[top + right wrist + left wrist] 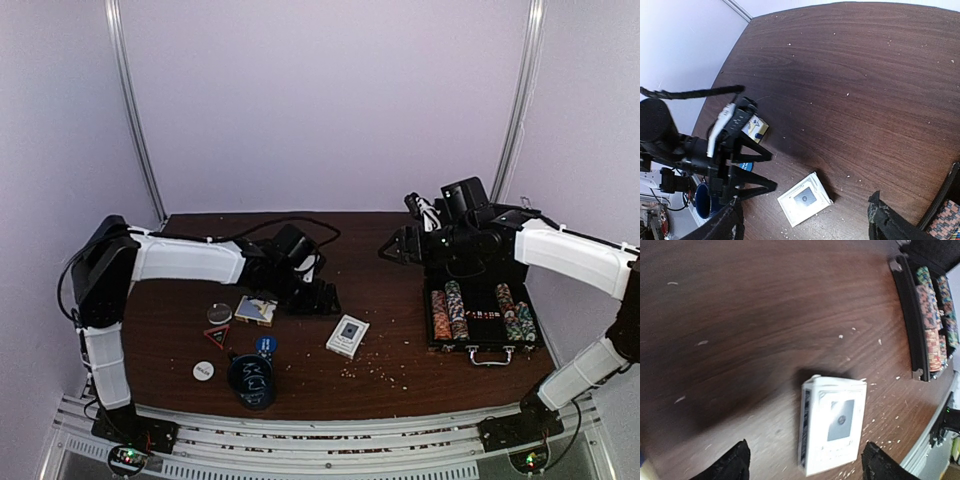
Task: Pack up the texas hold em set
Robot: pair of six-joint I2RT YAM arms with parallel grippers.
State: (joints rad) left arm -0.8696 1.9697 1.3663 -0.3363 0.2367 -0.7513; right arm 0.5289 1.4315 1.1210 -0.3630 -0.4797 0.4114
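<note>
Risk of nudging deck away instead of gripping it, lying flat well left of case. Hovering near it with left gripper spread, empty; holding right gripper spread, empty, beyond case's far left corner.

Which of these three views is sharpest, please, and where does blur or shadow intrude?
Right wrist view is sharpest: wood grain on the dark brown wooden table is crisp, though the wide lens bends its edge; left wrist view is soft, the white rectangular card box blurred, with a dark shadow beside it; top external view is evenly lit but low in detail, without glare.
</note>
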